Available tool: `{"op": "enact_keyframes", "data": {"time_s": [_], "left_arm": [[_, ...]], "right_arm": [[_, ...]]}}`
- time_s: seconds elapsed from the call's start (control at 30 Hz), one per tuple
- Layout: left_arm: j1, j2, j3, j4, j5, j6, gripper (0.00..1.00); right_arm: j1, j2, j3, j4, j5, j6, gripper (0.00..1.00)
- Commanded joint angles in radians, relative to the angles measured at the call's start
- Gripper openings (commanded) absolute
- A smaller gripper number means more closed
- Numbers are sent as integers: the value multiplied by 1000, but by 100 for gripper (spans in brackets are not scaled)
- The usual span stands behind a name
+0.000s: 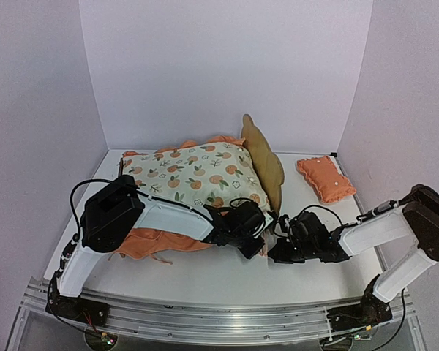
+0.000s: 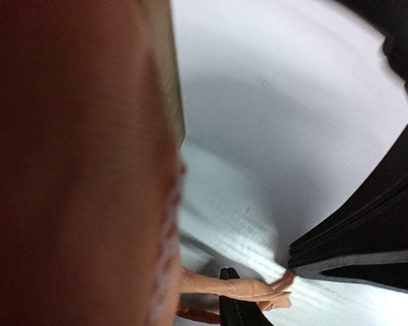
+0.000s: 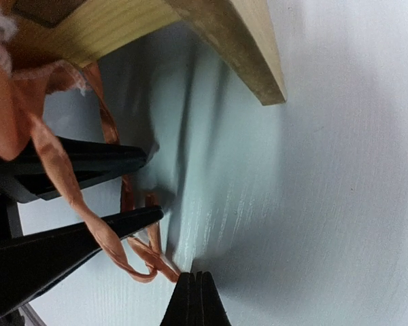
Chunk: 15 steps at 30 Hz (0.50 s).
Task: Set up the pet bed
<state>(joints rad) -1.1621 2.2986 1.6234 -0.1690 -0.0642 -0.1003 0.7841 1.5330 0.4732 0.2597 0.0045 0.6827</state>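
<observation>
Right gripper (image 3: 194,285) was shut, seemingly pinching the end of an orange tie (image 3: 75,197). Left gripper (image 3: 153,187) stood narrowly open, that tie strung loosely between its fingers. Both sat at the 5 o'clock corner of the pet bed (image 1: 263,157), which lay on the left part of the table (image 1: 227,274), headboard at 3 o'clock. The mattress pad (image 1: 194,172) already lay on the frame, so that step looked done. Left, I judged: fastening the tie and fetching the pillow (image 1: 324,177), lying apart at 2 o'clock.
</observation>
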Motion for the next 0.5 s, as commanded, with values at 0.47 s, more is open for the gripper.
{"op": "enact_keyframes", "data": {"time_s": [0.47], "left_arm": [[-27, 40, 27, -126, 59, -66, 15]], "right_arm": [[2, -24, 26, 29, -21, -28, 0]]}}
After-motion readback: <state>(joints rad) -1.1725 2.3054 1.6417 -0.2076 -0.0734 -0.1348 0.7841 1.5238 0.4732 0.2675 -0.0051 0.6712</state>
